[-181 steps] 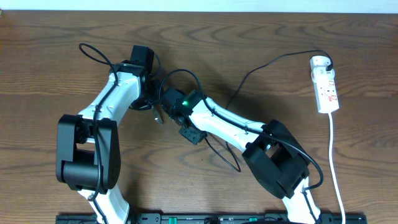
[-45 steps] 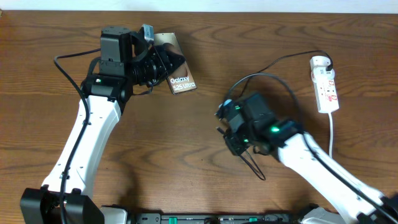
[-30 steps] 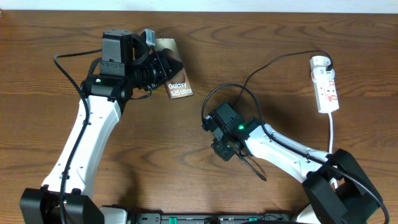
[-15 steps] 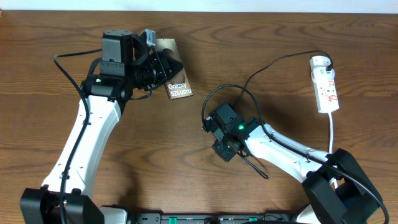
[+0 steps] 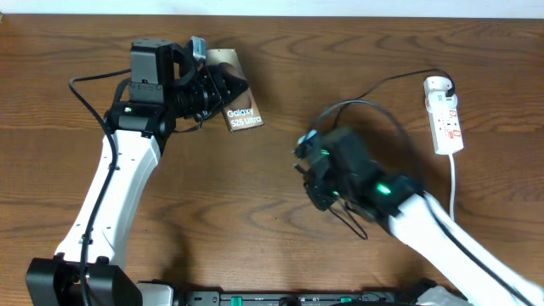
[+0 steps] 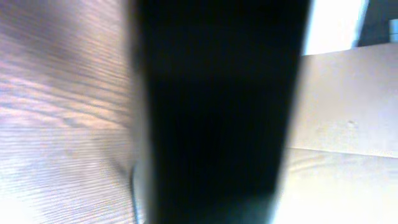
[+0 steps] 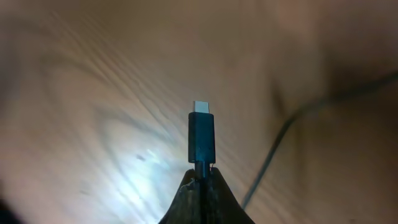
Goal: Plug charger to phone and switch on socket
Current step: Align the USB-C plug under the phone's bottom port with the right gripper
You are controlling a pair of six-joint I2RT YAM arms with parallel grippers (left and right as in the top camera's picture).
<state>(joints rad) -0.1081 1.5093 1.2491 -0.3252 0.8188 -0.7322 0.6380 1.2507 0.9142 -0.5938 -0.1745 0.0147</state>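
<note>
The phone (image 5: 235, 109), a grey-brown slab with white "Galaxy S25 Ultra" text, is held tilted off the table at upper left by my left gripper (image 5: 206, 85), which is shut on it. In the left wrist view the phone (image 6: 217, 112) fills the middle as a dark blur. My right gripper (image 5: 313, 163) is at centre, shut on the charger cable (image 5: 365, 110) just behind its small black connector (image 7: 202, 137), which sticks out with its metal tip forward. The cable loops back to the white socket (image 5: 445, 119) at far right.
The wooden table (image 5: 272, 255) runs across the whole view. The socket's white cord (image 5: 457, 212) runs down the right side. A loop of black cable lies under my right arm (image 5: 353, 225). A dark rail (image 5: 255, 297) runs along the front edge.
My right gripper has swung from facing left to a spot a little right and up, and now holds the connector. My left arm shifted up and slightly right with the phone.
</note>
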